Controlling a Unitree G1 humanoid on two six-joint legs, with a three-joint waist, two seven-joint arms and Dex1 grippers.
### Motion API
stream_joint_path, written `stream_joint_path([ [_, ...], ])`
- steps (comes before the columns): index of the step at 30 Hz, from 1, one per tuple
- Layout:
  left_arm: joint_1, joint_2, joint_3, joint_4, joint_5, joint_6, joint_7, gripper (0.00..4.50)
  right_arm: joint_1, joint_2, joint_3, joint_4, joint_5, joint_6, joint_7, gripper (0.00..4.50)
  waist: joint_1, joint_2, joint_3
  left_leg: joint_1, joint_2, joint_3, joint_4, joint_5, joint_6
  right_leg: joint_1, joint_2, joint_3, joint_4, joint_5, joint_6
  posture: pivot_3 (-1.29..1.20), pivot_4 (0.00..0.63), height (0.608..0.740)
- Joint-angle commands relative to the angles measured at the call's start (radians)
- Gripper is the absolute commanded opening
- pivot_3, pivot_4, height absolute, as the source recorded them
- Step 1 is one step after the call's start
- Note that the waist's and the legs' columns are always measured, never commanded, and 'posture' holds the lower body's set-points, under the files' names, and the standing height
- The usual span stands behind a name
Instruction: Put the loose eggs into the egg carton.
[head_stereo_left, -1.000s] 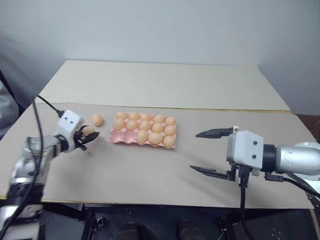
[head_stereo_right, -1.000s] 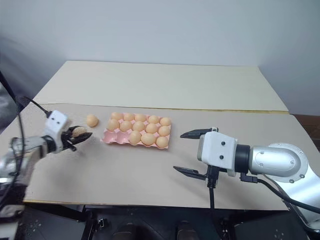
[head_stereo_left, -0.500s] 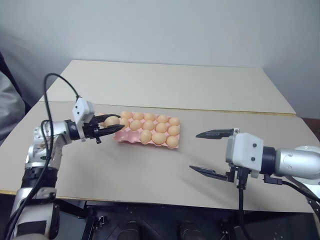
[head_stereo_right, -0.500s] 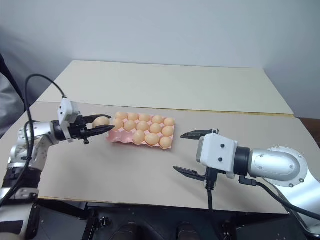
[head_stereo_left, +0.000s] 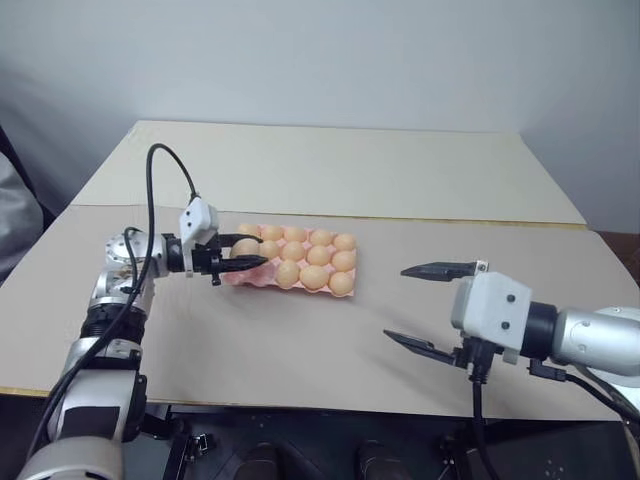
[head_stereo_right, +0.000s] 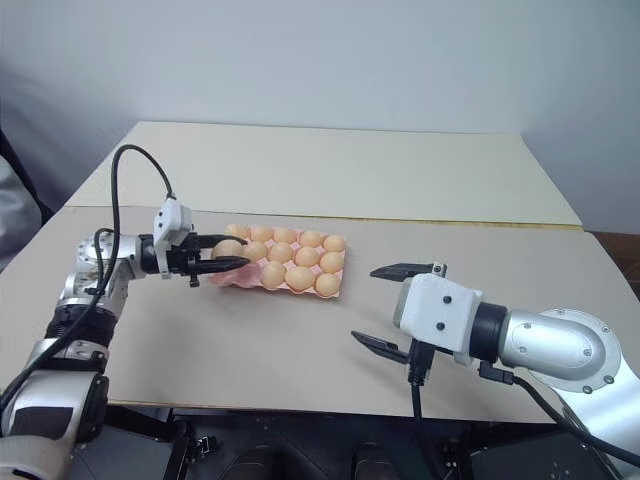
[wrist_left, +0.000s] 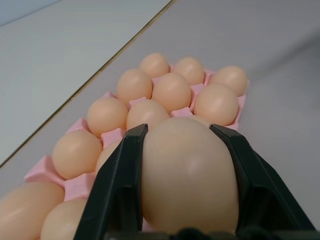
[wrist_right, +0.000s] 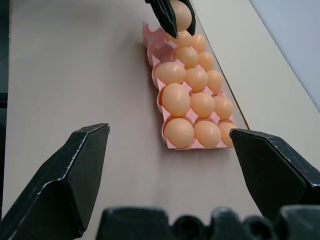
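Observation:
My left gripper (head_stereo_left: 243, 253) is shut on one tan-orange loose egg (wrist_left: 190, 175), which it holds level just above the left end of the egg carton (head_stereo_left: 231, 279). That end of the pale-pink carton (wrist_right: 152, 48) has bare cups under the held egg (wrist_right: 181, 15). Several eggs (head_stereo_left: 314, 277) fill the other cups. My right gripper (head_stereo_left: 397, 303) hangs open over the table to the right of the carton, with nothing between its fingers.
The carton lies on a beige table (head_stereo_left: 300, 340) whose farther, lighter half (head_stereo_left: 330, 170) begins at a seam behind it. A black cable (head_stereo_left: 155, 180) loops up from my left wrist. A grey wall stands behind the table.
My left gripper has carried the egg to the right, from beside the carton to over its left end. The right gripper has stayed in place.

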Motion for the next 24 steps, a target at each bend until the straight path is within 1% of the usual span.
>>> stream_joint_path([
  [1,-0.029,-0.011,0.009,0.022,-0.003,-0.039,-0.025,2.91,-0.009,0.002,-0.030,-0.025,-0.002,0.004,-0.018,4.50,0.001,0.000,0.000,0.000,0.000,0.000,0.000,0.000,0.000,0.000,0.000,0.000,0.000,0.000,0.000,0.00,0.150,0.740],
  [5,-0.028,-0.033,0.005,0.039,0.028,-0.066,0.018,4.25,-0.018,0.002,-0.025,-0.022,0.000,0.010,-0.024,4.50,0.001,0.000,0.000,0.000,0.000,0.000,0.000,0.000,0.000,0.000,0.000,0.000,0.000,0.000,0.000,0.00,0.150,0.740],
  [6,-0.030,-0.039,0.015,0.040,0.023,-0.072,0.026,4.45,-0.022,0.002,-0.022,-0.020,-0.005,0.010,-0.029,4.50,0.002,0.000,0.000,0.000,0.000,0.000,0.000,0.000,0.000,0.000,0.000,0.000,0.000,0.000,0.000,0.00,0.150,0.740],
  [11,-0.025,-0.029,0.046,0.013,-0.004,-0.063,0.026,4.45,-0.029,-0.002,-0.022,-0.017,0.005,0.008,-0.024,4.50,0.000,0.000,0.000,0.000,0.000,0.000,0.000,0.000,0.000,0.000,0.000,0.000,0.000,0.000,0.000,0.00,0.150,0.740],
  [17,0.025,0.039,0.086,-0.056,-0.016,-0.050,0.028,4.45,-0.025,-0.004,-0.022,-0.014,0.000,-0.004,-0.013,4.50,-0.002,0.000,0.000,0.000,0.000,0.000,0.000,0.000,0.000,0.000,0.000,0.000,0.000,0.000,0.000,0.00,0.150,0.740],
  [21,0.117,0.099,0.135,-0.166,-0.027,-0.020,0.080,4.45,-0.029,0.001,-0.021,-0.004,0.002,-0.013,-0.006,4.50,-0.004,0.000,0.000,0.000,0.000,0.000,0.000,0.000,0.000,0.000,0.000,0.000,0.000,0.000,0.000,0.00,0.150,0.740],
  [24,0.209,0.141,0.177,-0.272,-0.052,0.034,0.125,4.45,-0.031,0.007,-0.015,0.010,-0.004,-0.024,0.001,4.50,-0.003,0.000,0.000,0.001,0.001,0.000,0.000,0.000,0.000,0.000,0.000,0.000,0.000,0.000,0.000,0.00,0.150,0.740],
])
